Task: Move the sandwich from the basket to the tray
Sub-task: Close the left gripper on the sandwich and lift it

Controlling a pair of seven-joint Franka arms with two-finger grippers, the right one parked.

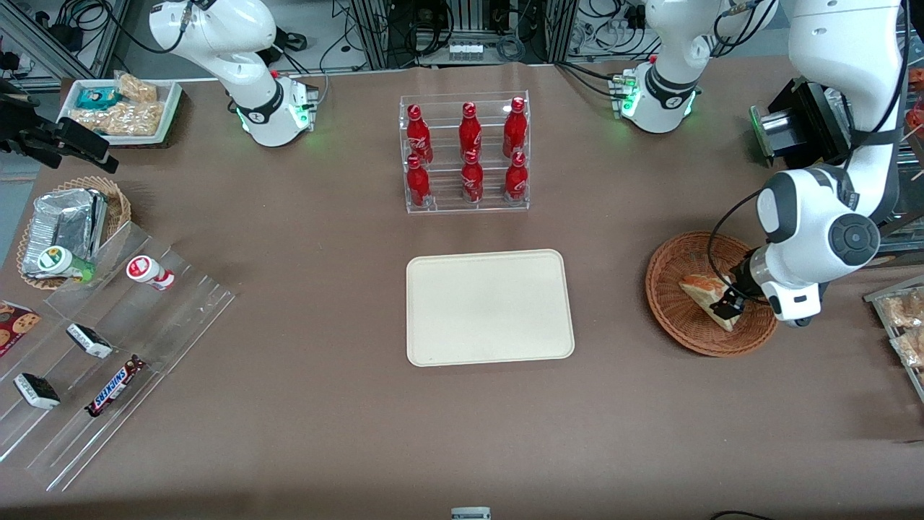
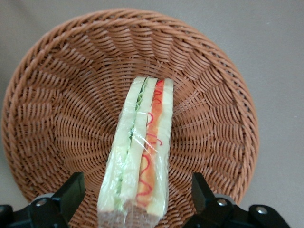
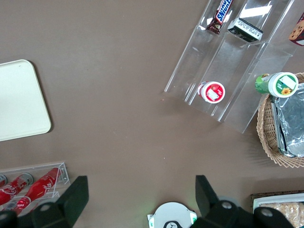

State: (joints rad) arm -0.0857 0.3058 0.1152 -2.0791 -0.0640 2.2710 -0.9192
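Sandwich wedge in clear wrap [image 2: 138,156] lies in the reddish-brown wicker basket [image 2: 52,95], below the spread gripper [image 2: 137,194] fingers, ungrasped; cream rectangular tray [image 1: 489,307] at nine o'clock awaits.

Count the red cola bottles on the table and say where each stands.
6, all in the clear tiered rack farther from the front camera than the tray: three on its upper step, three on its lower. The gripper is open above the sandwich in the basket.
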